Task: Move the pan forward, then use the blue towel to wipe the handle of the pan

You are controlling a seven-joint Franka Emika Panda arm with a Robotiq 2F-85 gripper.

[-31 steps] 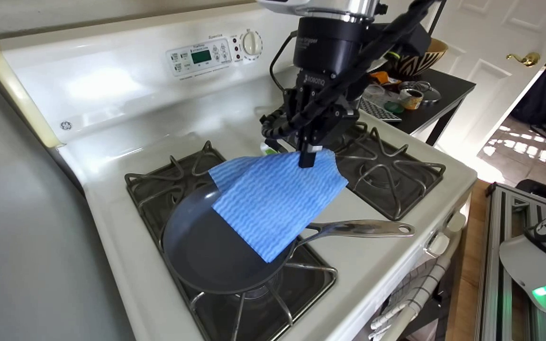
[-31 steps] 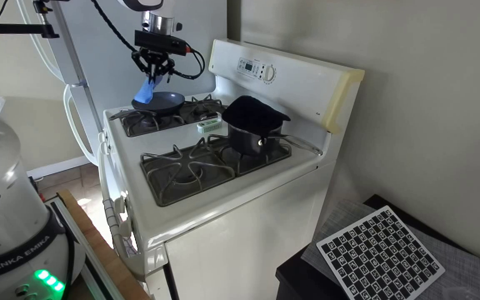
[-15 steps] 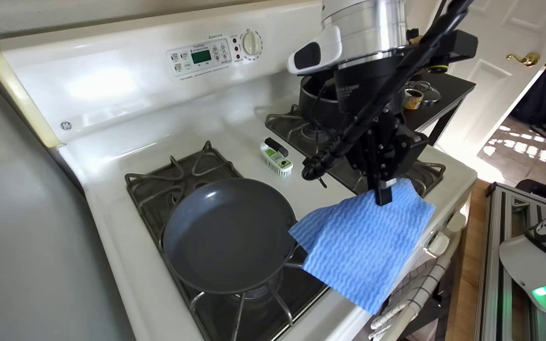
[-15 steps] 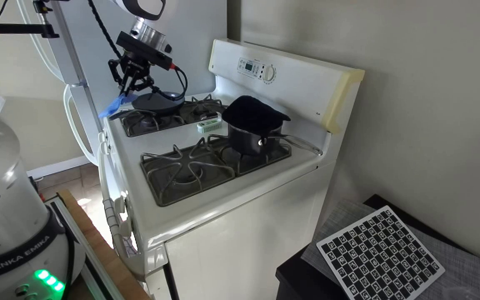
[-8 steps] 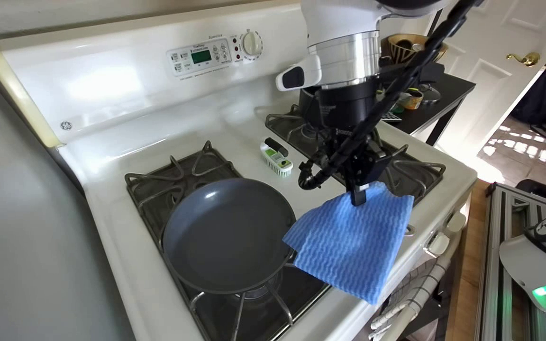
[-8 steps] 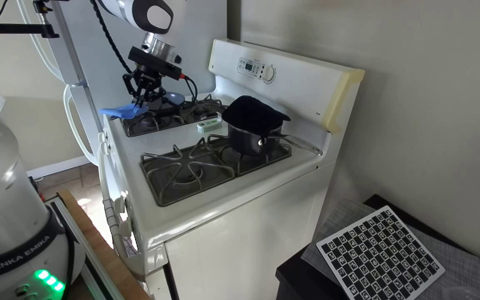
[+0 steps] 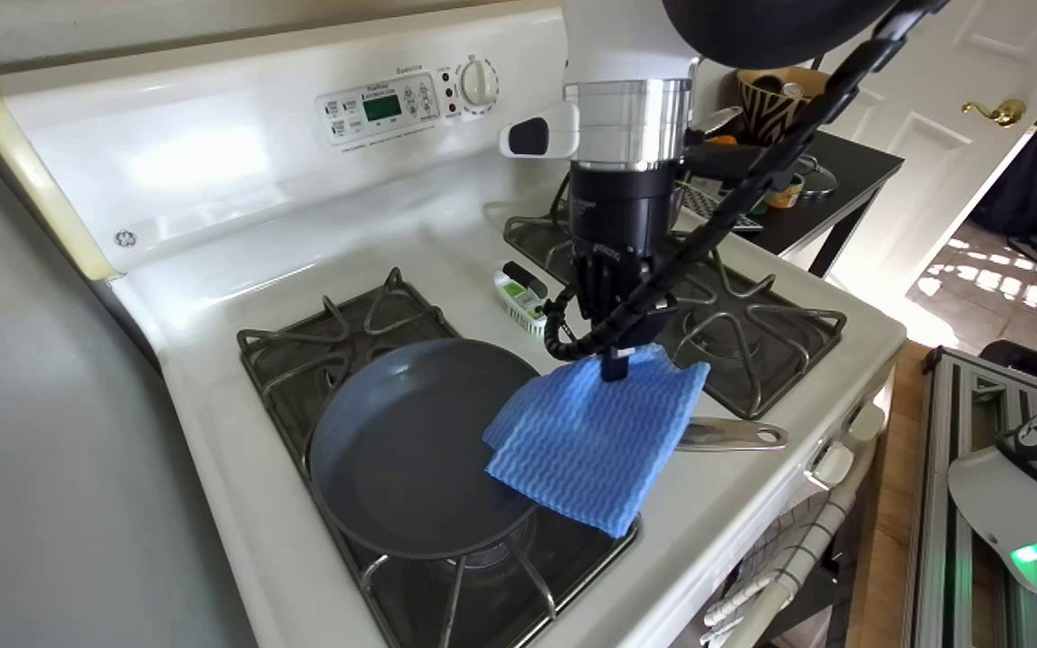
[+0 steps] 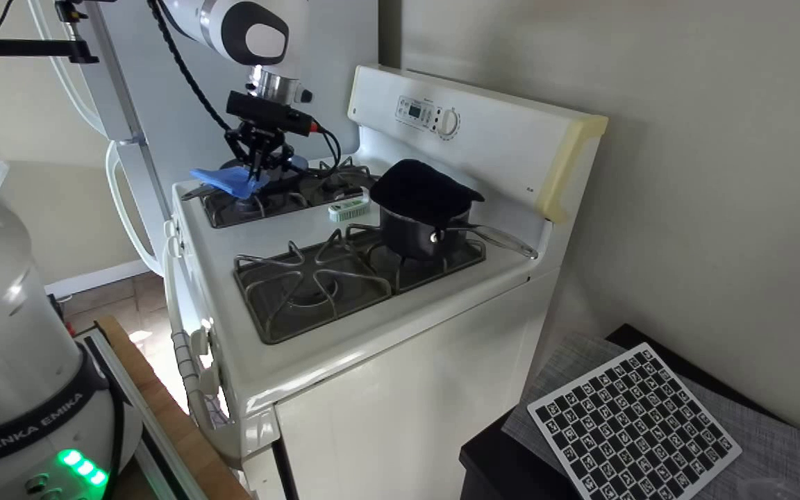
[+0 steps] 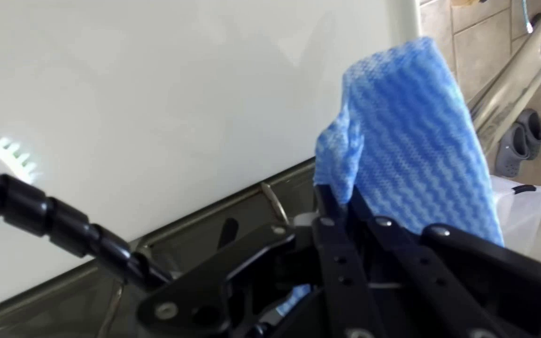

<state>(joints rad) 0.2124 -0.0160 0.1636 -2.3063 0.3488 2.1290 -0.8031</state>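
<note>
My gripper point(image 7: 614, 367) is shut on the blue towel point(image 7: 581, 441), pinching one fold; in the wrist view the gripper point(image 9: 341, 191) has the towel point(image 9: 411, 141) between its fingertips. The dark pan point(image 7: 419, 459) sits on the burner grate nearest the fridge. Its metal handle point(image 7: 730, 435) points toward the stove's front. The towel hangs over the inner part of the handle and the pan's rim; only the handle's outer end shows. I cannot tell whether the towel touches the handle. The handle end also shows in the wrist view point(image 9: 514, 89) and in an exterior view point(image 8: 198, 192).
A green and white brush point(image 7: 523, 301) lies between the burners. A black pot point(image 8: 414, 229) with a dark cloth over it stands on a rear burner. Metal grates point(image 7: 748, 337) stand up beside the gripper. A checked towel point(image 7: 789, 558) hangs on the oven bar.
The towel went from over the pan out along the handle to the stove's front edge, then back toward the pan. The gripper tilted and is still a little tilted. The pan has not visibly moved.
</note>
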